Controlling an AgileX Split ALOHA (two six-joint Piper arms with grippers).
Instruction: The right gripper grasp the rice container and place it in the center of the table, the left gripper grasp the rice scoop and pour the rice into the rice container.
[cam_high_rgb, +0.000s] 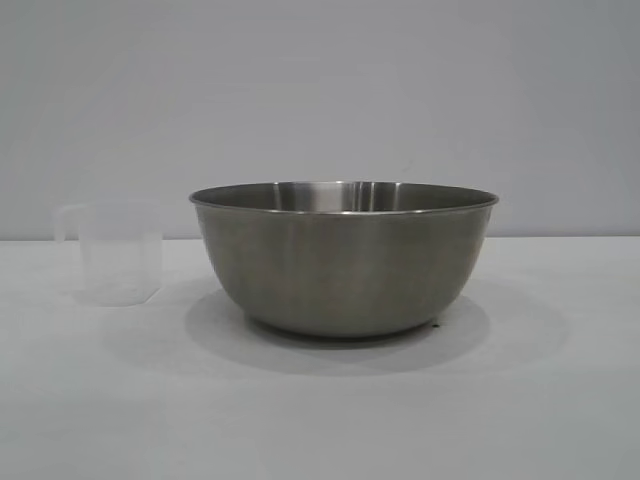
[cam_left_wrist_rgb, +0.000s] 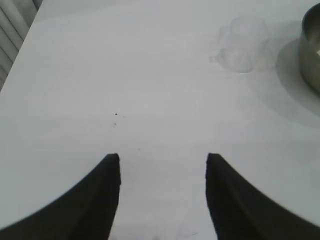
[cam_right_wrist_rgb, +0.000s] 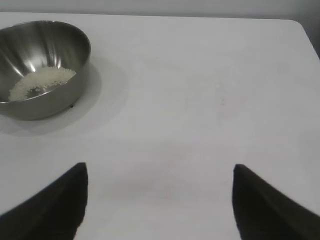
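Rice (cam_right_wrist_rgb: 42, 82) is lying as a pale heap inside the steel mixing bowl (cam_high_rgb: 343, 258), and the bowl is sitting upright at about the middle of the white table (cam_high_rgb: 560, 400) in the exterior view. Just beside it on the exterior view's left, apart from its wall, the clear plastic measuring cup (cam_high_rgb: 118, 250) is standing upright with its handle turned away from the bowl; it is looking empty, though its walls are too faint to be sure.

Judging from this, both halves of the task are reading as done, so the step in hand is likely a clean finish or a check, not another grasp. If more pouring is wanted, the cup is the thing to go for: I would be approaching its handle side, closing on the handle or the rim, and keeping it level until it is over the bowl's opening. Its light, slick plastic is probably going to slide or tip under a glancing touch.

Both arms are sitting back from the objects. The left gripper (cam_left_wrist_rgb: 162, 165) is hovering over bare table with its fingers moderately apart and nothing between them, the cup and the bowl's edge lying well ahead of it. The right gripper (cam_right_wrist_rgb: 160, 172) is standing wider, also empty, over bare table with the bowl well ahead and off to one side.
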